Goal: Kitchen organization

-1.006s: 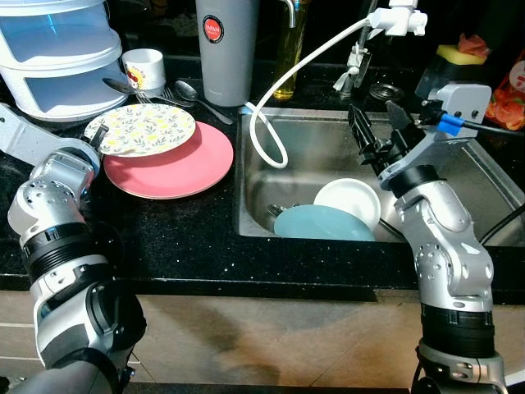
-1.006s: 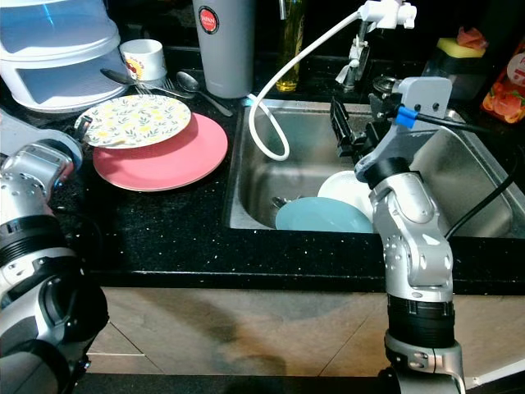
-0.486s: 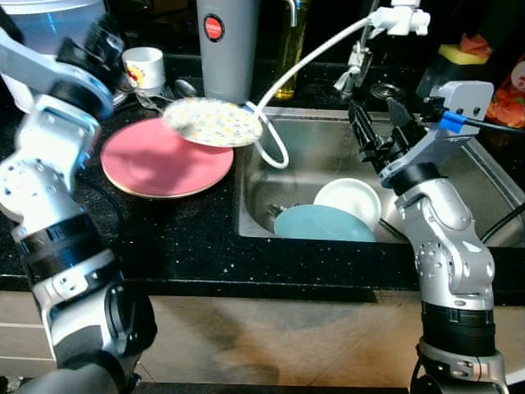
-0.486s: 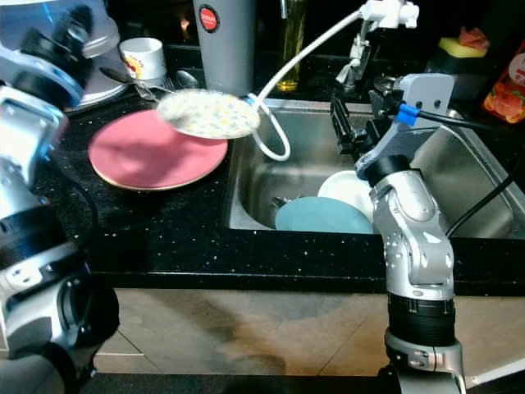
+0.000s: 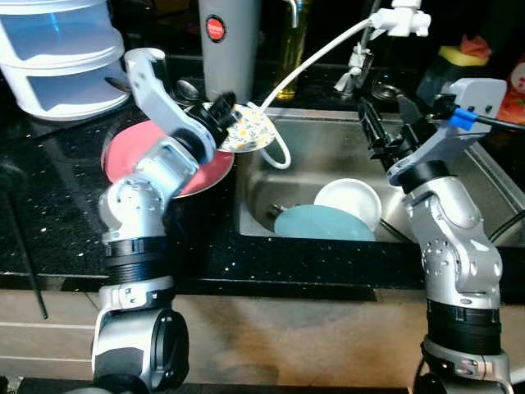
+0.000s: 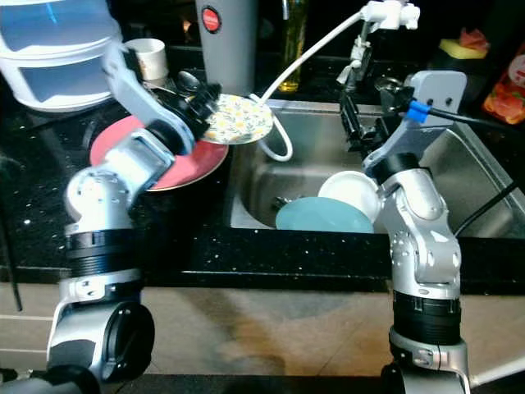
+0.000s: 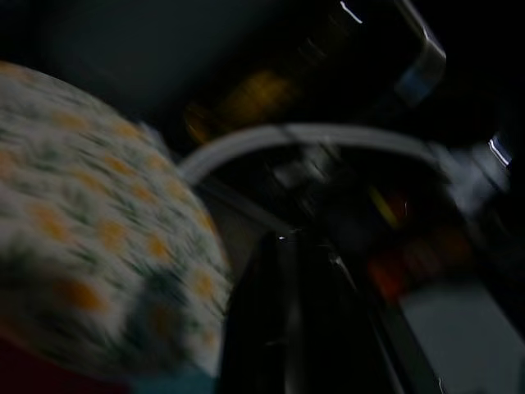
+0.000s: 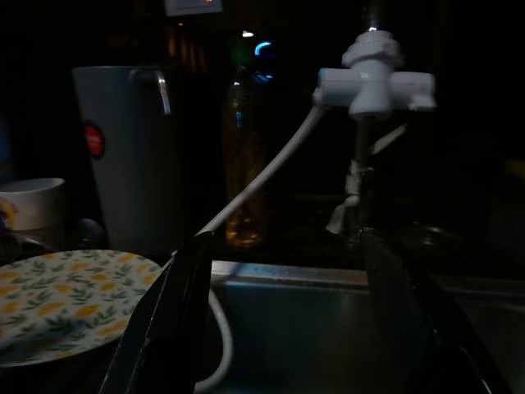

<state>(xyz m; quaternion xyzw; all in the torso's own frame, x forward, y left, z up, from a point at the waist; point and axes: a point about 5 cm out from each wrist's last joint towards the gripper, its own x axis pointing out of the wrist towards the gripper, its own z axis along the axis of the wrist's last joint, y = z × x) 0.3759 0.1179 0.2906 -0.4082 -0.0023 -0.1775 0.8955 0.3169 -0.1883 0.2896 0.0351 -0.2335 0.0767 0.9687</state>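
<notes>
My left gripper [image 5: 220,109] is over the rim of a patterned plate [image 5: 251,129], white with yellow flowers. The plate lies unheld by the left edge of the sink [image 5: 320,123]. The left wrist view shows the plate [image 7: 90,246] blurred beside a black finger [image 7: 287,328]. A pink plate [image 5: 131,149] lies on the black counter, partly behind my left arm. My right gripper [image 5: 387,119] hangs open above the sink with nothing between its fingers. Its wrist view looks over the basin at the patterned plate [image 8: 66,300].
A light blue plate [image 5: 322,223] and a white bowl [image 5: 349,199] sit in the sink. A white tap hose [image 5: 303,57] loops down beside the patterned plate. At the back stand a grey flask [image 5: 230,41], a mug [image 6: 148,53], spoons [image 5: 187,89] and plastic drawers [image 5: 57,49].
My left arm swung right, and the patterned plate moved right to the sink's left edge. The right arm rose only slightly.
</notes>
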